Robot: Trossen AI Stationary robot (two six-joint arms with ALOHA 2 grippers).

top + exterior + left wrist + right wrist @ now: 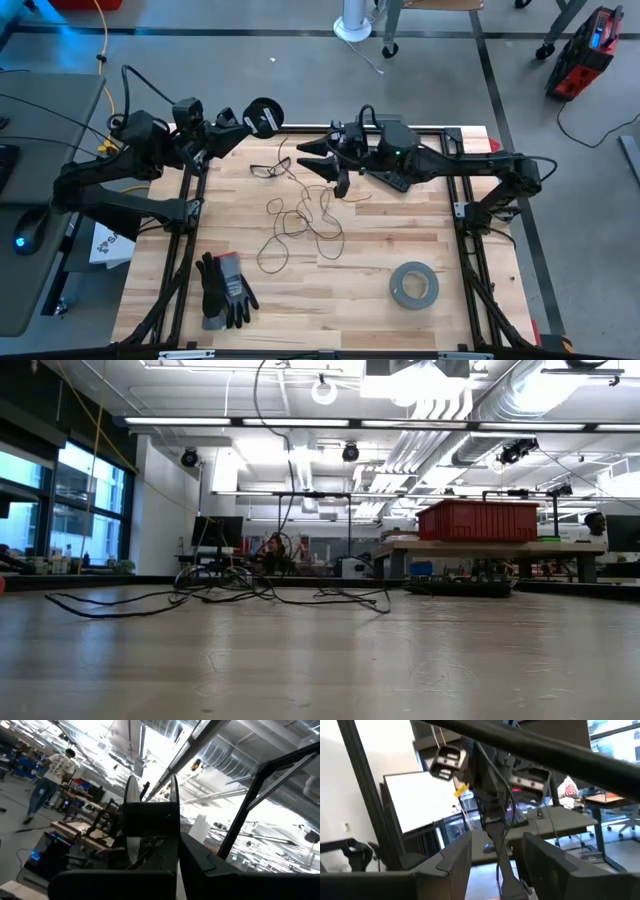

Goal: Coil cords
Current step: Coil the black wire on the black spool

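Clenched on the small round black plastic spool [264, 117], the left end effector [243, 122] holds it raised over the far left corner of the light wooden table [400, 230]. From the left wrist view the spool [151, 817] sits edge-on between the dark fingers [210, 865], its two thin flanges upright.

Right end effector [312, 158] reaches across the far middle of the table, pointing toward the left arm, with its two fingers [308, 150] spread apart and released. In the right wrist view a dark strand [501, 851] runs down through the gap between the fingers [451, 860]; whether it touches them cannot be told.

A long, very thin dark cord [300, 222] lies in loose tangled loops on the table's middle, just beside the right end effector, with one strand leading up toward the spool. The low view shows the same cord [215, 596] sprawled flat on the wood.

Near the front edge lie a pair of black and grey work gloves [224, 288] on the left and a grey tape roll [413, 285] on the right, well apart from the cord. No writing on any of these things can be read.
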